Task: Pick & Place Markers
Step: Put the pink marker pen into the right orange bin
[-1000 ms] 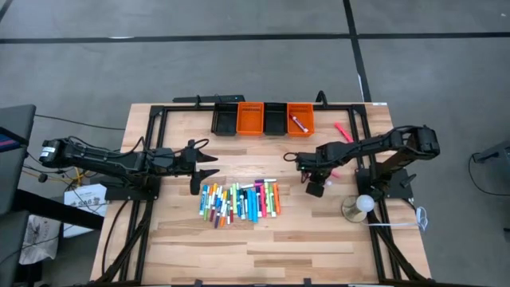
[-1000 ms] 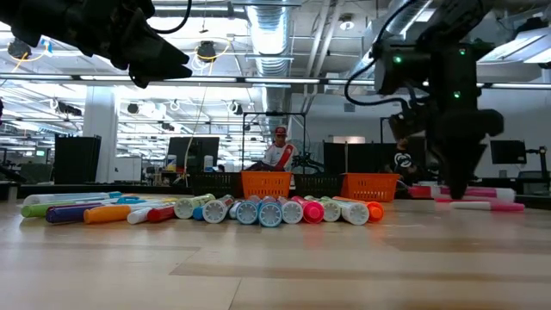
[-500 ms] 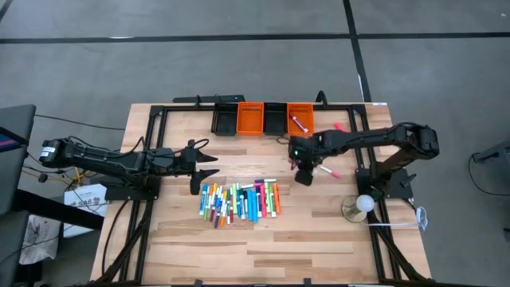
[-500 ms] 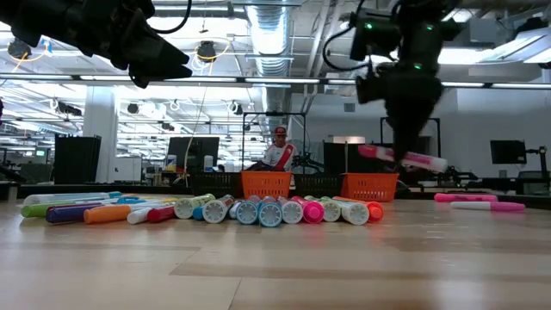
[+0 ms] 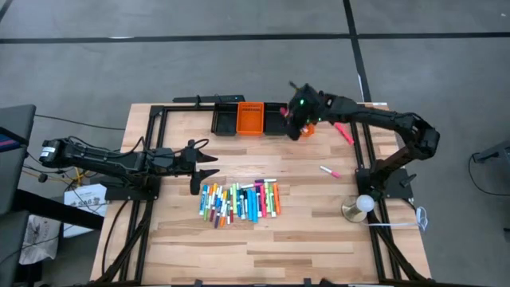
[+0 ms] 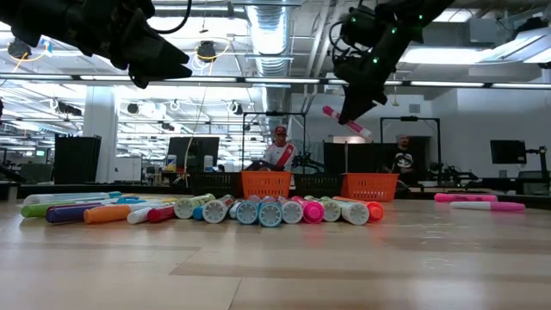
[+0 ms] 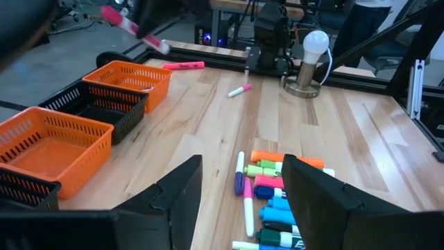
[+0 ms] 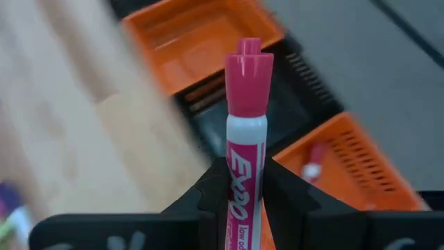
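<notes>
The markers (image 5: 239,201) lie side by side in a mixed-colour pile on the table's middle, also seen in the low view (image 6: 258,209) and the left wrist view (image 7: 270,201). My right gripper (image 5: 301,119) is up over the bins at the far edge, shut on a pink marker (image 6: 346,121) (image 8: 246,139). My left gripper (image 5: 203,167) (image 7: 243,201) hovers open just left of the pile, touching nothing. Two loose pink markers lie on the right part of the table (image 5: 329,171) (image 5: 343,132). My right gripper pinches the pink marker between its two fingers on the white printed barrel (image 8: 246,201), and the fingers lie across it. The pink cap end (image 8: 248,76) sticks out ahead of the fingers. The marker is lifted clear and tilted in the low view, above the bins.
Along the far edge stands a row of small bins: black (image 5: 224,118), orange (image 5: 250,118), black (image 5: 275,118), and an orange one (image 8: 347,160) with a marker in it. A lamp with a white bulb (image 5: 362,204) stands at the right, beside the arm's base. Bare wood lies near the pile.
My right gripper was down at the table right of the pile, beside the loose pink markers. It has risen with a pink marker in its fingers and swung toward the far edge, to above the bins. The left arm kept still.
</notes>
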### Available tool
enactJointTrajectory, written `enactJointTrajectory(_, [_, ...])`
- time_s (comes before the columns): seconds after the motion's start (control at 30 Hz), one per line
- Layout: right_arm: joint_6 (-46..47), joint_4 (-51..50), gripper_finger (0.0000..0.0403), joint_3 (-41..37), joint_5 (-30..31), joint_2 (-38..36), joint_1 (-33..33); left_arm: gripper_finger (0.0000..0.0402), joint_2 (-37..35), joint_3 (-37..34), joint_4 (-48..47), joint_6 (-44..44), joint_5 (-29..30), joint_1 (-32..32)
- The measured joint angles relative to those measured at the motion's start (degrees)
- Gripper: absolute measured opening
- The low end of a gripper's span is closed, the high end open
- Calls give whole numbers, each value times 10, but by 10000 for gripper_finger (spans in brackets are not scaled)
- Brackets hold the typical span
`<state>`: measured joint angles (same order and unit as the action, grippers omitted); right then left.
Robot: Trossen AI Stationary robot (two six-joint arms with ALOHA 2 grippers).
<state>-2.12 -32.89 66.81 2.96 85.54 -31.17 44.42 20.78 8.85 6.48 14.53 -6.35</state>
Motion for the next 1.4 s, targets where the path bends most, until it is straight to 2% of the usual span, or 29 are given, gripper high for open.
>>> enactJointTrajectory(0.17, [4,10,62,-3,-4,0,-74,195,0,0,0,7,0,0])
enactJointTrajectory(0.37, [21,4,62,-16,-46,0,-129,195,0,0,-2,9,0,0])
enactJointTrajectory(0.87, [22,38,62,-73,-45,1,-133,195,0,0,-2,15,0,0])
enactJointTrajectory(1.4, [44,77,62,-91,-47,1,-132,195,0,0,-3,15,0,0])
